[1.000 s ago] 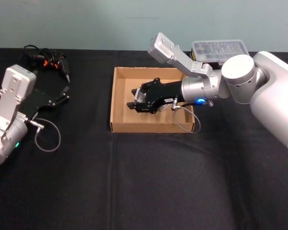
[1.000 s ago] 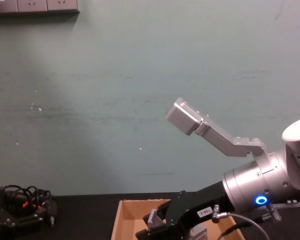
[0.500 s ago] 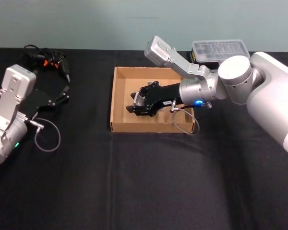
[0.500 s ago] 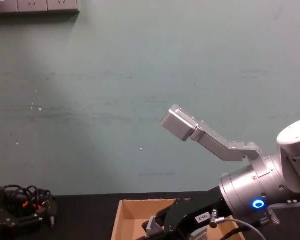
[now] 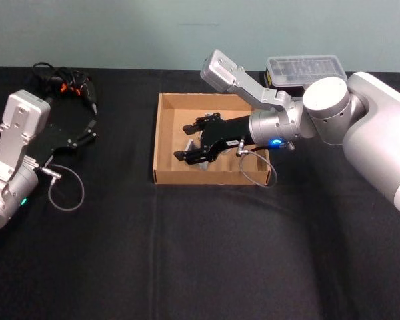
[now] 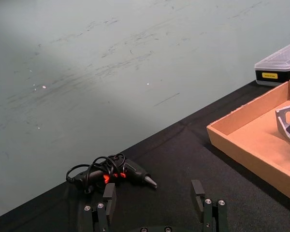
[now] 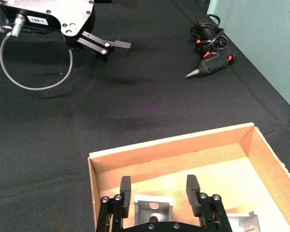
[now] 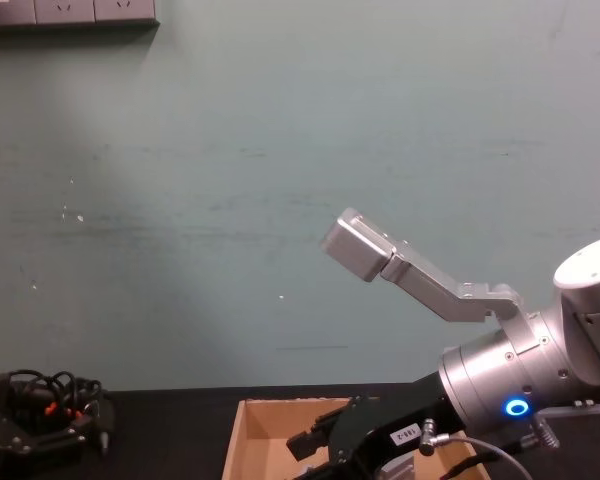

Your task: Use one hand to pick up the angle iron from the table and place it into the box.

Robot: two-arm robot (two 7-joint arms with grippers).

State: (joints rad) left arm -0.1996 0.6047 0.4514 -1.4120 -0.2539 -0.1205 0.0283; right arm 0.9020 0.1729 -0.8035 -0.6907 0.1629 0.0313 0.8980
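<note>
Your right jaws are spread wide inside the box, iron lying loose on the floor between them, so back straight out; left jaws parked open.

Matt cardboard box; dull metal angle iron

Even, soft light; faint shadows; perhaps slightly grainy
</note>
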